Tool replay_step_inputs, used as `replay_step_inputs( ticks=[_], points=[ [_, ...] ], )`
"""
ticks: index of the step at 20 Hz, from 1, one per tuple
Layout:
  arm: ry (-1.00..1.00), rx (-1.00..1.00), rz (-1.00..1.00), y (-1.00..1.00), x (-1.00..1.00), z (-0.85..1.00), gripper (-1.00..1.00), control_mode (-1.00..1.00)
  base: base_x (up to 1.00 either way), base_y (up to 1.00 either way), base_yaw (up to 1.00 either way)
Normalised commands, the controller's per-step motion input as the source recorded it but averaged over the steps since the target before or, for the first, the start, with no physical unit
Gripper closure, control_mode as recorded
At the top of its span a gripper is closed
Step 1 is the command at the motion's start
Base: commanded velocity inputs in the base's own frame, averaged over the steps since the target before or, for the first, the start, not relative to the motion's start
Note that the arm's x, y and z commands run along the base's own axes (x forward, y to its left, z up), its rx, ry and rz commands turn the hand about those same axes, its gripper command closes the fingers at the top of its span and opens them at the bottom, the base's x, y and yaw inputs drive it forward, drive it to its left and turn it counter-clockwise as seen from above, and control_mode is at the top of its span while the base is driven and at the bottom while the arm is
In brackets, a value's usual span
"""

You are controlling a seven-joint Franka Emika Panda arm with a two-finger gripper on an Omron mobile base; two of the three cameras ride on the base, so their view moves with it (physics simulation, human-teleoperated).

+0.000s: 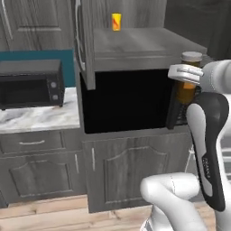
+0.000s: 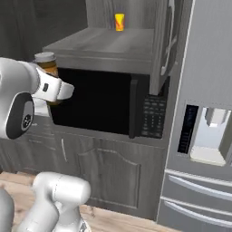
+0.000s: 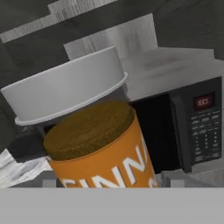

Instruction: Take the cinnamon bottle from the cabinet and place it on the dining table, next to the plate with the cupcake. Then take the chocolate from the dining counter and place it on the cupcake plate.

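Amber-brown, grey-capped, the cinnamon bottle point(image 1: 187, 83) sits clenched upright in the gripper point(image 1: 184, 75), out of the cabinet point(image 1: 135, 43) and in front of the black microwave point(image 2: 113, 102) that sits beneath the cabinet's shelf board. On that shelf, well behind the bottle, stands a small yellow can point(image 1: 116, 21). Close up, the orange label shows between the jaws

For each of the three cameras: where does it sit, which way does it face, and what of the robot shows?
Left base view: behind the arm, left; faces the cabinet; arm rises lower right.
Right base view: behind, right; same cabinet; arm lower left.
Hand view: on the hand, looking along the gripper at the cinnamon bottle it holds.
Both base views share the yellow can and microwave.
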Motion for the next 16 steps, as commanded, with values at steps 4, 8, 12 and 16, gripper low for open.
replay_step_inputs(
  ticks=[4, 8, 12, 16],
  points=[
    [0.0, 0.0, 0.0, 0.0, 0.0, 0.0, 1.0, 1.0, -0.8, 0.18, 0.76],
    [0.0, 0.0, 0.0, 0.0, 0.0, 0.0, 1.0, 1.0, -0.36, 0.0, 1.0],
    [0.0, 0.0, 0.0, 0.0, 0.0, 0.0, 1.0, 1.0, -0.31, 0.0, 1.0],
    [0.0, 0.0, 0.0, 0.0, 0.0, 0.0, 1.0, 1.0, -0.29, 0.0, 1.0]
  ],
)
